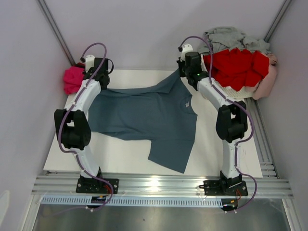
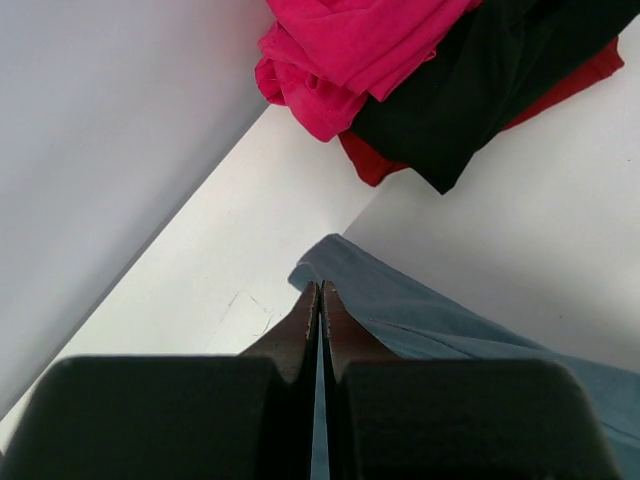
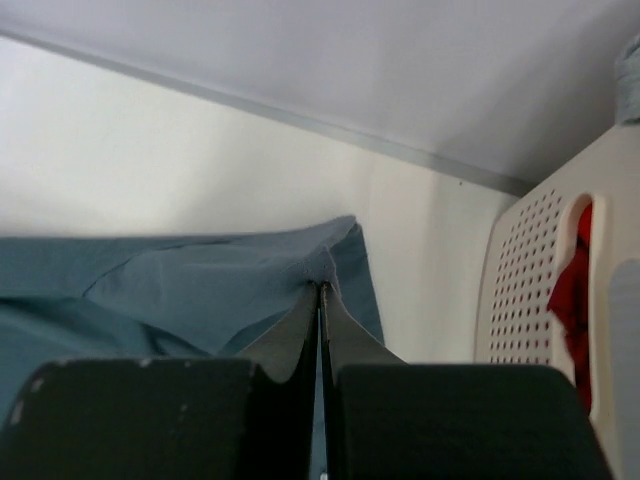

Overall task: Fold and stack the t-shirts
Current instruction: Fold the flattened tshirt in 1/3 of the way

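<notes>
A slate blue-grey t-shirt (image 1: 144,115) lies spread across the white table, small neck label at its right. My left gripper (image 1: 96,79) is shut on the shirt's far left corner (image 2: 330,262); blue cloth shows between its jaws. My right gripper (image 1: 185,72) is shut on the shirt's far right shoulder. A magenta-pink shirt (image 2: 350,50), a black one (image 2: 500,80) and a red one (image 2: 370,165) are piled at the far left. Red (image 1: 238,67) and pale grey (image 1: 231,38) shirts lie heaped in the basket.
The white lattice basket (image 3: 540,300) stands at the far right, close beside my right gripper. Grey walls close in the back and both sides. An aluminium rail (image 1: 159,185) runs along the near edge.
</notes>
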Tool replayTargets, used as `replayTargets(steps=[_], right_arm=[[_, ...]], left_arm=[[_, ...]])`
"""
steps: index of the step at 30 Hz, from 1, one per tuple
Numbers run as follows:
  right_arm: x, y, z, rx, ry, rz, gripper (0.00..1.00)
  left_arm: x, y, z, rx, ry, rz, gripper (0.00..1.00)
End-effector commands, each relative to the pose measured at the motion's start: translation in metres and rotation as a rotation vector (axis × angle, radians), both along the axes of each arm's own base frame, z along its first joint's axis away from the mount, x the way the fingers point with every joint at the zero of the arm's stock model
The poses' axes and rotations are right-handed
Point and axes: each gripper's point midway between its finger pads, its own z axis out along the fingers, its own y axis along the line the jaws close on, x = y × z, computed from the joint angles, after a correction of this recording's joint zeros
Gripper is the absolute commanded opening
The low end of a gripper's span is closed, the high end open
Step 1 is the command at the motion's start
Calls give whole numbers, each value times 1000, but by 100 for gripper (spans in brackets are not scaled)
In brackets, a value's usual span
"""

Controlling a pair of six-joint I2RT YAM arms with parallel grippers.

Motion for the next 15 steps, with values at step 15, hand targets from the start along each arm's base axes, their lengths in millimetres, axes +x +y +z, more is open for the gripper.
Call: replayTargets(steps=[15], right_arm=[[-54, 1, 34, 11, -11, -71, 0]], left_arm=[[-24, -4, 33, -23, -93, -5, 0]])
